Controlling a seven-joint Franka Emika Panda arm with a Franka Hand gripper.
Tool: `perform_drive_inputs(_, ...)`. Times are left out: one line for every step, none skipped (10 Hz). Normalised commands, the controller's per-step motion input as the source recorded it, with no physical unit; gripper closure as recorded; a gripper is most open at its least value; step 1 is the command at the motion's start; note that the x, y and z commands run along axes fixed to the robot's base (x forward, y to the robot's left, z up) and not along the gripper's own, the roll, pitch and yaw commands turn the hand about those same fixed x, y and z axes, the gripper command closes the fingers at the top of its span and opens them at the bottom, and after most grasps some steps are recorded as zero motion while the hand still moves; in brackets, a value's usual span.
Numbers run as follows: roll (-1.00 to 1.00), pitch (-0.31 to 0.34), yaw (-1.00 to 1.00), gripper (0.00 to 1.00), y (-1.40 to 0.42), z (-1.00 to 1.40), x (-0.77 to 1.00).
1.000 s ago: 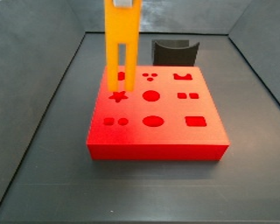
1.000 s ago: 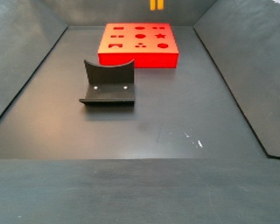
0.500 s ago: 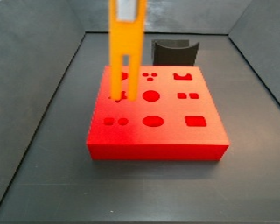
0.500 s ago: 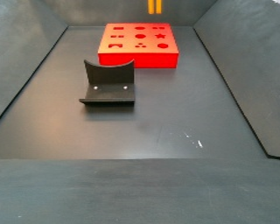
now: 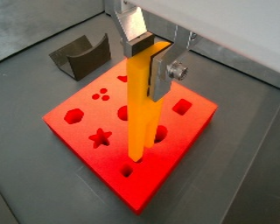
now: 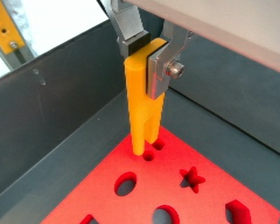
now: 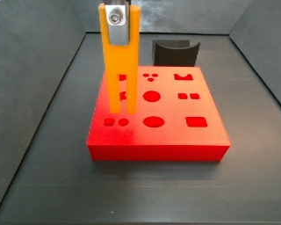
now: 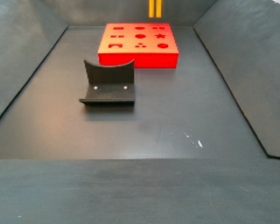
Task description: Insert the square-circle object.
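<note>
My gripper [image 5: 149, 63] is shut on the top of the square-circle object [image 5: 140, 109], a tall orange-yellow bar that hangs upright. It shows the same way in a wrist view [image 6: 143, 61]. In a side view the bar [image 7: 119, 70] stands over the front left of the red block [image 7: 178, 141]. Its forked lower end hangs above the pair of small holes there [image 7: 116, 120]. In a wrist view the prongs [image 6: 143, 150] are still above the block's top face [image 6: 213, 201]. How high they hang I cannot tell. In a side view only the bar's lower end [image 8: 156, 9] shows.
The red block [image 8: 139, 54] has several shaped holes, among them a star [image 5: 101, 136]. The dark fixture [image 8: 108, 83] stands on the floor apart from the block and shows in a wrist view [image 5: 81, 57]. Sloped grey walls ring the floor.
The gripper has carried the bar from the block's star row toward its front left corner and lowered it; the prongs now hang above the small front-left holes.
</note>
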Motion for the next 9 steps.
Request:
perform_drive_inputs(-0.28,0.053,-0.43,1.0,0.23,-0.35,-0.13)
perform_drive_inputs(-0.41,0.014,-0.46,1.0,0.19,-0.26,-0.11)
perform_drive_inputs(-0.47,0.0,-0.35,1.0,0.21,0.0,0.0)
perform_drive_inputs(-0.41,-0.067,-0.15,1.0,0.07,0.08,0.0)
perform_drive_inputs(-0.27,-0.046,0.0,1.0,0.03,0.03,0.01)
perform_drive_inputs(-0.11,-0.036,0.1,1.0,0.0,0.0,0.03)
perform_drive_inputs(0.02,-0.014,0.27,1.0,0.0,0.0,0.06)
perform_drive_inputs(0.14,-0.07,0.3,1.0,0.0,0.0,0.0)
perform_drive_inputs(0.13,-0.08,0.31,1.0,0.0,0.0,0.0)
